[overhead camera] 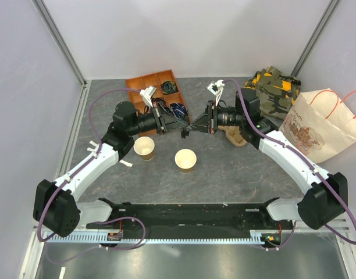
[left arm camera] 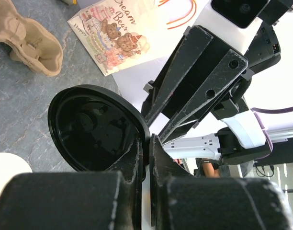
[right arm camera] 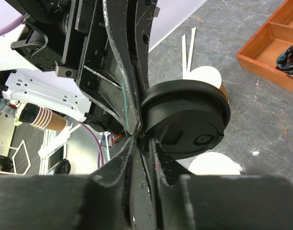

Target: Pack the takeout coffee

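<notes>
No lidded cup is in view. The round black lid (left arm camera: 94, 129) hangs in the air between both grippers; its top shows in the right wrist view (right arm camera: 189, 120). My left gripper (left arm camera: 146, 141) is shut on its rim. My right gripper (right arm camera: 149, 143) comes from the opposite side and is closing on the same rim. In the top view the two grippers meet tip to tip, left (overhead camera: 181, 133) and right (overhead camera: 189, 128). Two lidless tan cups stand below, one (overhead camera: 144, 147) to the left and one with a cream inside (overhead camera: 185, 160).
The brown pulp carrier (overhead camera: 236, 136) lies under the right arm and shows in the left wrist view (left arm camera: 31, 43). A printed paper bag (overhead camera: 323, 125) lies at the right, a camouflage pouch (overhead camera: 274, 87) behind it. A wooden compartment tray (overhead camera: 157, 87) stands at the back.
</notes>
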{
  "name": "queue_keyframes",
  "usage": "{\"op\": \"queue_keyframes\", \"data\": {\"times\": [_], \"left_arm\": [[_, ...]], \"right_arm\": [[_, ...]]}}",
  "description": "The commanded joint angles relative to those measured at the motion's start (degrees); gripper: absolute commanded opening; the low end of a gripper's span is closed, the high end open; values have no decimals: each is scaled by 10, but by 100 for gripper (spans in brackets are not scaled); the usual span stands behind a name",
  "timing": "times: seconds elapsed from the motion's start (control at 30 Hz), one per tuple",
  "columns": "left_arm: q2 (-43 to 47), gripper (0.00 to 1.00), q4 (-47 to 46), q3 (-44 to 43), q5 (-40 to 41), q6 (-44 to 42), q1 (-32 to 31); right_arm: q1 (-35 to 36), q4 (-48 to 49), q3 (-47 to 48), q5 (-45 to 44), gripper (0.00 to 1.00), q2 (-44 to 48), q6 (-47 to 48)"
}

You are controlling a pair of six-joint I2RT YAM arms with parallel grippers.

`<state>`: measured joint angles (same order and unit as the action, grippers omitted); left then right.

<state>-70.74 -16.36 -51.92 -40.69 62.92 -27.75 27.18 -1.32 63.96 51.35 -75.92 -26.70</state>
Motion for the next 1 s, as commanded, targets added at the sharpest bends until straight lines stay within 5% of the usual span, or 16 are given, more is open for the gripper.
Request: {"op": "queue_keyframes", "data": {"times": [0.0,0.1,0.3,0.73,0.97], "left_arm": [[3,2,-53,-31,-9,27,-8],[5,2,-46,-27,-7,23,-8],[12,9,-29,-13,-3,11,-8],[51,87,21,38,-12,-28,32],[123,96,99,93,-23,-92,84]], "right_arm": [[14,-16,27,-11,13,-8,8],[14,-15,30,-11,0,-11,2],[13,-24,26,-8,0,-10,7],[9,-142,43,-19,0,-2,133],[15,-388,135,-59,0,-26,369]]}}
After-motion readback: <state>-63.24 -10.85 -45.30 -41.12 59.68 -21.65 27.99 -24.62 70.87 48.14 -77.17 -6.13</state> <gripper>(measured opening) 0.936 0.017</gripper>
